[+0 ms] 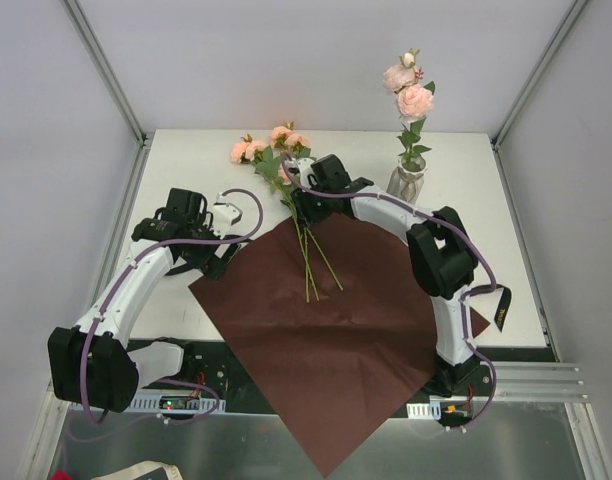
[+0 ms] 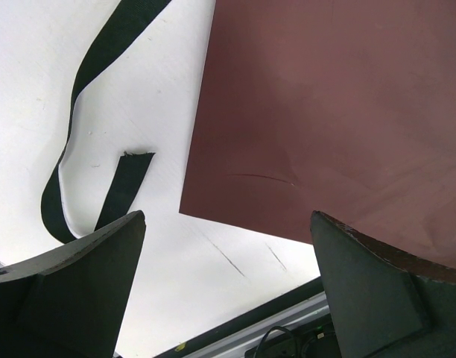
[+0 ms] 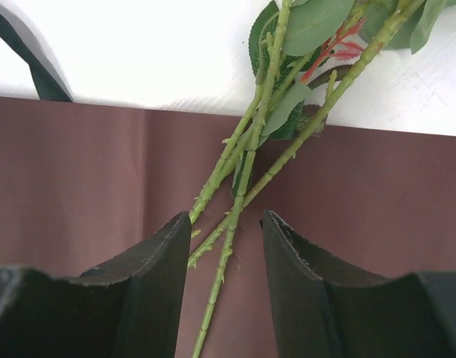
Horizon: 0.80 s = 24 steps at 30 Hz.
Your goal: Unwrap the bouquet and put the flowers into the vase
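Table (image 1: 186, 160) back-centre: right gripper (image 3: 226, 218) half-open astride stems (image 3: 247, 160) on paper (image 1: 326, 340), unclamped, set for pickup toward vase (image 1: 407, 182). Left gripper (image 2: 228, 216) wide open, empty.

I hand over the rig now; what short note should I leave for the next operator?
Left gripper: jaws open, empty, over the paper's left corner, near the ribbon.
Right gripper: jaws open astride the loose flowers' stems, not yet gripping.
Done: paper lies unwrapped and flat; pink blooms stand in the vase.
Left: loose flowers lie across the paper's far edge; move them to the vase.
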Available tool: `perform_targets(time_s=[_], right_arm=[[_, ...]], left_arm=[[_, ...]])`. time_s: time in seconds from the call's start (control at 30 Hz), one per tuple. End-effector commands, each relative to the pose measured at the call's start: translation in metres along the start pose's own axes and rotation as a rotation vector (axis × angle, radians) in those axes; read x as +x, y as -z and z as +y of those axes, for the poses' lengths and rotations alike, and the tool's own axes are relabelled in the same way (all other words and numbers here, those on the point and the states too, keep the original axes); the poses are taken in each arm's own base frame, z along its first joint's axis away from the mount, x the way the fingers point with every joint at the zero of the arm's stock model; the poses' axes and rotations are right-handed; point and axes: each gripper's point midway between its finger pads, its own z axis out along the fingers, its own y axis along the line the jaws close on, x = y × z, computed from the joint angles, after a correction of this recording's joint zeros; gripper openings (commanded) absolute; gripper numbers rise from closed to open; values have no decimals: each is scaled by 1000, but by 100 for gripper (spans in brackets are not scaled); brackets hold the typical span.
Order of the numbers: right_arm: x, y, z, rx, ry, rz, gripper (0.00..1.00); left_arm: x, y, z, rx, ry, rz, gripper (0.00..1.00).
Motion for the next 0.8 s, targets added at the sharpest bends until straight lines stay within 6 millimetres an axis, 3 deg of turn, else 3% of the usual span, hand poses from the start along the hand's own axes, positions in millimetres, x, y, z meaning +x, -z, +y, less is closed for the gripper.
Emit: perform_targets(time_s=[0.0, 0.3, 0.47, 0.63, 0.77], right_arm=[[-13, -3, 5, -26, -5, -20, 45], [1, -24, -2, -11, -16, 11, 37], [0, -26, 1, -19, -31, 8, 24], [-7, -16, 4, -25, -41, -11, 5], [-21, 4, 9, -26, -35, -57, 1]], left_arm=[[-2, -1, 1, 7, 9, -16, 93], [1, -4, 2, 9, 9, -9, 93], [2, -5, 2, 7, 8, -9, 93], [0, -4, 3, 4, 10, -16, 93], [-1, -2, 3, 1, 8, -25, 93]])
